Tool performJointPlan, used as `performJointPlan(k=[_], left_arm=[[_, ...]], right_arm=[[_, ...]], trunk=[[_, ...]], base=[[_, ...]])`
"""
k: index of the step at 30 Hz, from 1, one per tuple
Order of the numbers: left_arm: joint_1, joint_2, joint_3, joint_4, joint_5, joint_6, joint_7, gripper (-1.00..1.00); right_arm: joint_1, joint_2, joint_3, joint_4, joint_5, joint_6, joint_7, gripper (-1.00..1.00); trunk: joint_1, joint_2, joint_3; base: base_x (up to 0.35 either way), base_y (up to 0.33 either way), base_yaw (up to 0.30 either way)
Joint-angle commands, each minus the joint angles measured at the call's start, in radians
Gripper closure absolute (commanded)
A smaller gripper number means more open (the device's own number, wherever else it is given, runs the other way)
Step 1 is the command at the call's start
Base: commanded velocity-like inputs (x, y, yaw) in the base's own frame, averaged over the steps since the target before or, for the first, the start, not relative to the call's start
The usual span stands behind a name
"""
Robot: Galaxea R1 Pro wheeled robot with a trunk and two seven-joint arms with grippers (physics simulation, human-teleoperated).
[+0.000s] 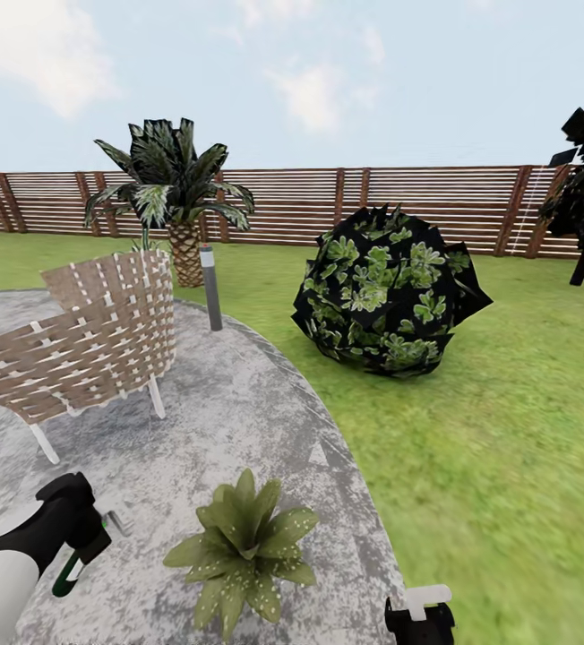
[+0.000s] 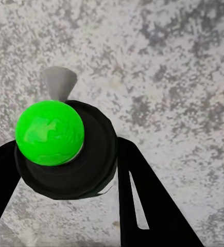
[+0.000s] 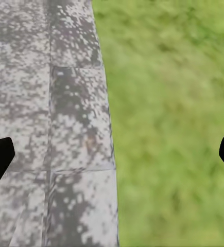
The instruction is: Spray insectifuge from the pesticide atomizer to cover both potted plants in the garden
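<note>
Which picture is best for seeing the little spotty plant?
The head view. There the potted plant sits whole on the stone patio, speckled leaves spread, beside the left gripper holding the pesticide atomizer. The wrist views look at the atomizer, paving and grass instead.

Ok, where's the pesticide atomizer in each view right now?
Head view: lower left, pesticide atomizer in the left end effector.
Left wrist view: pesticide atomizer end-on, clamped between the black fingers.
Right wrist view: grey stone patio meeting lawn.
Shared landmark: the grey stone patio.
</note>
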Motion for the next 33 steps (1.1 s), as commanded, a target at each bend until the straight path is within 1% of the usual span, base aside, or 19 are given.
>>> performJointPlan(k=[1, 5, 8, 17, 24, 28, 31, 32, 33], left_arm=[[0.0, -0.003, 0.003, -0.002, -0.004, 0.006, -0.007, 1.0], [-0.002, -0.023, 0.003, -0.004, -0.004, 0.008, -0.006, 1.0], [-0.002, -0.03, 0.004, -0.004, -0.004, 0.009, -0.006, 1.0], [-0.002, -0.029, 0.002, -0.002, -0.004, 0.009, -0.006, 1.0], [0.0, -0.027, 0.0, 0.012, -0.005, 0.008, -0.006, 1.0], [0.003, -0.018, 0.002, 0.014, -0.004, 0.006, -0.005, 1.0], [0.004, -0.016, 0.004, 0.014, -0.005, 0.005, -0.004, 1.0], [0.007, -0.015, 0.006, 0.014, -0.005, 0.005, 0.002, 1.0], [0.015, -0.015, 0.007, 0.014, -0.004, 0.005, 0.023, 1.0]], right_arm=[[-0.001, 0.0, -0.008, 0.0, 0.01, -0.002, -0.005, -1.0], [-0.001, 0.0, -0.009, -0.001, 0.009, -0.002, -0.006, -1.0], [-0.001, 0.0, -0.008, 0.0, 0.01, -0.002, -0.006, -1.0], [-0.001, 0.0, -0.009, -0.001, 0.009, -0.002, -0.006, -1.0], [-0.001, -0.001, -0.009, -0.001, 0.01, -0.002, -0.005, -1.0], [-0.001, -0.001, -0.008, -0.001, 0.011, -0.002, -0.004, -1.0], [-0.001, -0.001, -0.008, -0.001, 0.011, -0.002, -0.004, -1.0], [-0.001, -0.001, -0.008, -0.001, 0.012, -0.002, -0.004, -1.0], [-0.001, -0.001, -0.008, -0.001, 0.012, -0.002, -0.004, -1.0]], trunk=[[0.0, 0.0, -0.001], [0.0, 0.0, -0.001], [0.0, 0.0, -0.001], [0.0, 0.0, 0.001], [0.0, 0.0, 0.001], [0.0, 0.0, 0.001], [0.0, 0.0, 0.001], [0.0, 0.0, 0.001], [0.0, 0.0, 0.001]], base=[[-0.046, -0.022, 0.098], [-0.211, -0.113, 0.027], [-0.148, -0.086, 0.002], [-0.023, -0.008, -0.148], [-0.228, 0.074, -0.01], [-0.049, 0.023, 0.0], [-0.004, 0.002, 0.0], [-0.001, 0.001, 0.0], [0.0, 0.0, 0.0]])
